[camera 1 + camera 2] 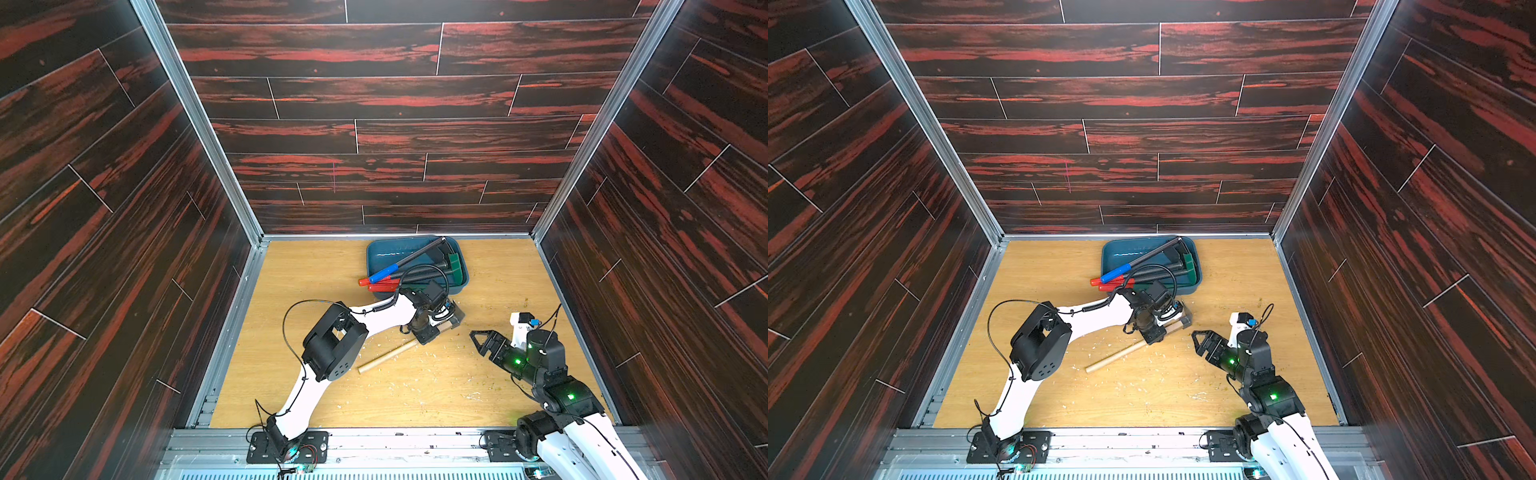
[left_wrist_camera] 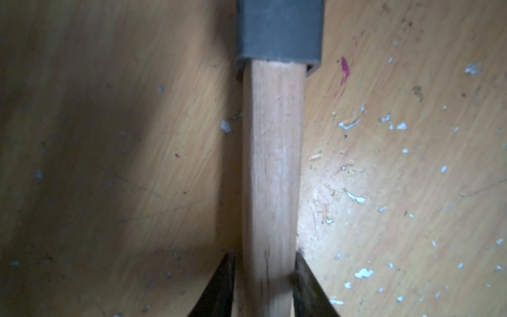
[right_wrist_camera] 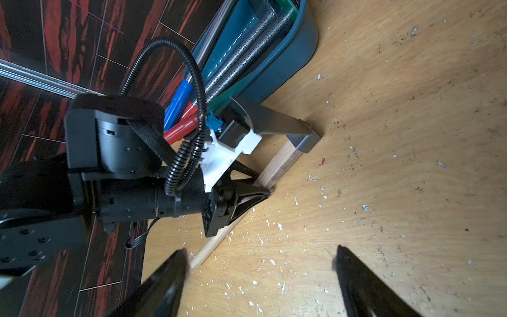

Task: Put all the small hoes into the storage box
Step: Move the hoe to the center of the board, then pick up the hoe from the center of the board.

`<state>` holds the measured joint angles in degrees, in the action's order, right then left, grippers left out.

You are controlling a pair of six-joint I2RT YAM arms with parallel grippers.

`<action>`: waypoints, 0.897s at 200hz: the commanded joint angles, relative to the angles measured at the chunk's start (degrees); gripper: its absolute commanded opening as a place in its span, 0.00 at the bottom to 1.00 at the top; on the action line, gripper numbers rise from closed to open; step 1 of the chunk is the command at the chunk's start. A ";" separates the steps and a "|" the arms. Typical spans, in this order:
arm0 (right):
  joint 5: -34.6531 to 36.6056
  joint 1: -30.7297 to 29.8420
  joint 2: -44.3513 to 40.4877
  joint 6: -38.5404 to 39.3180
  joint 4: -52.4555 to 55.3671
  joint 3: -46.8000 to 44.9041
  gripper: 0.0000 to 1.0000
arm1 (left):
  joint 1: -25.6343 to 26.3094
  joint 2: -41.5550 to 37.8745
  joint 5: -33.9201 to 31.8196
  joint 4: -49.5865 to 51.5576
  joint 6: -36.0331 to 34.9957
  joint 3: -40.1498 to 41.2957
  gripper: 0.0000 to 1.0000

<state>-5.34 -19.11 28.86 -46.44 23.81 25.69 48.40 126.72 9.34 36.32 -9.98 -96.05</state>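
Both top views are looking steeply down from high above the robot's base edge, taking in the whole tabletop (image 1: 311, 270) and three walls (image 1: 395, 124), sharing nearly one scene. The left wrist camera is sitting very close over the small hoe (image 2: 274, 164), facing along its length between its own fingertips (image 2: 219, 288). The right wrist camera is looking low across the tabletop from farther off, catching the left gripper (image 3: 263, 184), the same hoe and the storage box (image 3: 288, 63), which the top views are also showing
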 commanded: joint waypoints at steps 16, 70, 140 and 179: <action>0.08 0.14 -0.39 0.11 0.87 -0.12 0.87 | 0.15 -3.17 -1.18 0.80 -0.09 1.92 0.43; -0.11 0.16 -0.12 0.20 0.79 0.06 0.87 | -0.07 -8.86 -2.47 -1.18 0.82 8.37 0.44; -0.92 0.17 0.95 -0.15 -1.05 -0.38 0.87 | -0.24 -16.08 -3.10 -4.71 2.69 17.50 0.44; -0.96 0.17 1.68 0.25 -1.36 -0.12 0.87 | -0.34 -17.96 -3.71 -6.38 3.81 21.13 0.44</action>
<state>-5.74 -19.11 30.26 -46.46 23.07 25.69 48.34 111.98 6.46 31.24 -7.22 -77.14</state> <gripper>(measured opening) 0.874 0.436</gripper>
